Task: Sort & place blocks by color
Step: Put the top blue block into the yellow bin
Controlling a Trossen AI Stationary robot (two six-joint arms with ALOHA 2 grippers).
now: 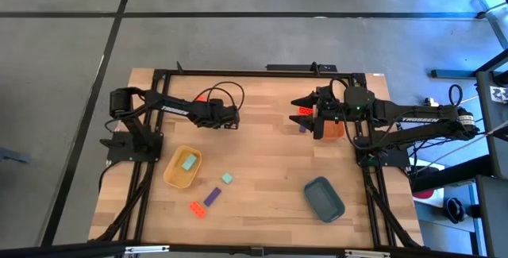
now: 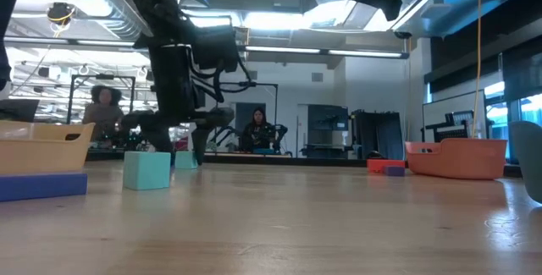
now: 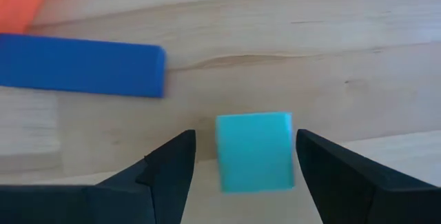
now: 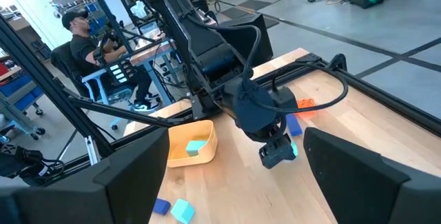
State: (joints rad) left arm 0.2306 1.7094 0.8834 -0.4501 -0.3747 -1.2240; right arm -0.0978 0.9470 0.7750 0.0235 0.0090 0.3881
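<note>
My left gripper (image 1: pixel 230 121) points down at the table's far left part, open, its fingers on either side of a pale teal block (image 3: pixel 253 151) that lies flat on the wood. I see no touch. Beside it lie a purple oblong block (image 3: pixel 83 65) and a red-orange block (image 3: pixel 24 0). My right gripper (image 1: pixel 307 109) hangs open, high above the orange tray (image 1: pixel 333 129); a red-orange block (image 1: pixel 304 112) and a purple block (image 1: pixel 302 127) lie next to that tray. A yellow tray (image 1: pixel 176 175) holds one teal block (image 1: pixel 189 161).
Near the front lie a teal block (image 1: pixel 227 179), a purple block (image 1: pixel 212 196) and a red-orange block (image 1: pixel 196 208). A dark teal tray (image 1: pixel 324 198) sits at the front right. Bare wood lies in the table's middle. People sit in the room beyond the table.
</note>
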